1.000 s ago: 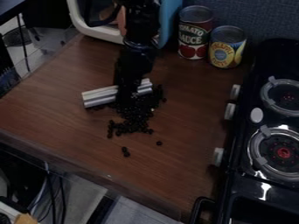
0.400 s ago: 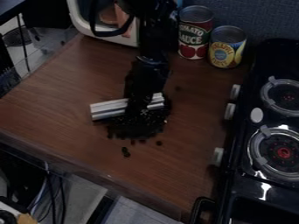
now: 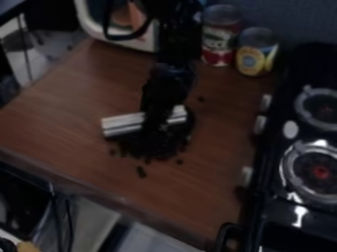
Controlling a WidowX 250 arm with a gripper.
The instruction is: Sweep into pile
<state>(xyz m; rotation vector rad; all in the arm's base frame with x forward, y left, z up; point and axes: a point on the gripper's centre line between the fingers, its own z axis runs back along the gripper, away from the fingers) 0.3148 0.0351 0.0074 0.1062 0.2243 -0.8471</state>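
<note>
Silver bar point(image 3: 123, 124) partly behind tool point(image 3: 156, 120)

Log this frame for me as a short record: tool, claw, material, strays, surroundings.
tool: silvery ridged bar, showing on both sides of the claw
claw: black, over the bar's middle
material: dark pile beside the bar
strays: a few dark bits apart from the pile
surroundings: two cans behind, stove at right

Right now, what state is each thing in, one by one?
Tool, lowered at the silver bar's middle.
Silver bar, along the pile's far side.
Dark bits, mostly heaped, a few strays.
Red can, upright.
Yellow can, upright.
Nearer burner, red-centred; can't tell whether lit.
</note>
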